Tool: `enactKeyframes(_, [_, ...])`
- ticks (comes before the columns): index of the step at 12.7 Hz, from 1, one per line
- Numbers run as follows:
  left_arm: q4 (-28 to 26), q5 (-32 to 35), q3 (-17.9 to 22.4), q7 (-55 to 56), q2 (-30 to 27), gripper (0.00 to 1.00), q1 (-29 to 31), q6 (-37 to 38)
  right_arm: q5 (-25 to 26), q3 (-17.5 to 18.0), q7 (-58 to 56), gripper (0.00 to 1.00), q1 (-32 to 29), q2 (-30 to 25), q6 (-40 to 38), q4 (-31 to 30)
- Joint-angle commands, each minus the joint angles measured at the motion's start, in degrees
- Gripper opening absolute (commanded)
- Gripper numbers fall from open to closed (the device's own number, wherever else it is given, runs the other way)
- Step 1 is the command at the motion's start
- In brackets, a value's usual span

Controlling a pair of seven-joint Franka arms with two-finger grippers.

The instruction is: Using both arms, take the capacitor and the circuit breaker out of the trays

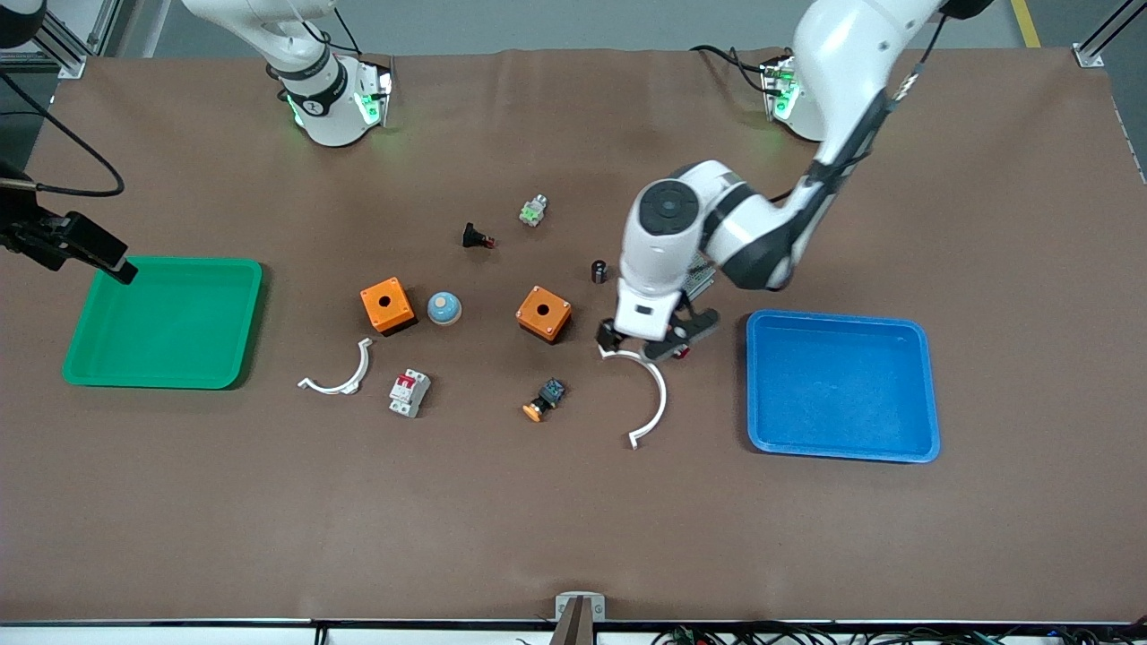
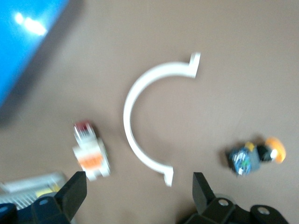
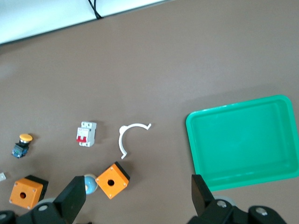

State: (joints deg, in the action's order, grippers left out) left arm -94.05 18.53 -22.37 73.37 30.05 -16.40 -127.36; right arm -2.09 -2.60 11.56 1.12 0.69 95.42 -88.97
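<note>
The capacitor (image 1: 599,270), a tiny black cylinder, stands on the brown mat close beside my left arm's wrist. The breaker (image 1: 409,392), a white-grey block with red toggles, lies nearer the front camera than an orange box (image 1: 387,305); it also shows in the right wrist view (image 3: 86,134). My left gripper (image 1: 650,345) is open and empty, well above the mat near one end of a large white curved clip (image 2: 140,126); its fingers (image 2: 74,193) hold nothing. My right gripper (image 3: 135,200) is open and empty, held high; in the front view it shows by the green tray (image 1: 107,260).
A green tray (image 1: 161,376) lies at the right arm's end, a blue tray (image 1: 842,448) at the left arm's end. Also on the mat: a second orange box (image 1: 544,313), a blue dome (image 1: 444,308), a small white clip (image 1: 340,381), an orange-capped switch (image 1: 545,399), a white-orange lamp (image 2: 89,151), a black red-tipped piece (image 1: 478,237).
</note>
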Motion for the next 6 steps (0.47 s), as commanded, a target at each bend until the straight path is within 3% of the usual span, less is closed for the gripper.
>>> enactKeyframes(1, [7.4,1.0,-0.3,-12.8,-2.1,1.00,5.2,10.4,0.7,0.0,-0.6,1.00,-0.2,2.4,-4.0,2.9])
enactKeyframes(3, [10.2,0.5,-0.2,-22.4,-5.4,1.00,9.5,16.1,0.7,0.0,-0.6,1.00,-0.2,2.4,-4.3,2.8])
enactKeyframes(6, [10.3,0.1,-0.6,-37.3,-12.3,1.00,16.7,23.8,0.7,0.0,-0.6,1.00,0.0,2.2,-2.2,2.0])
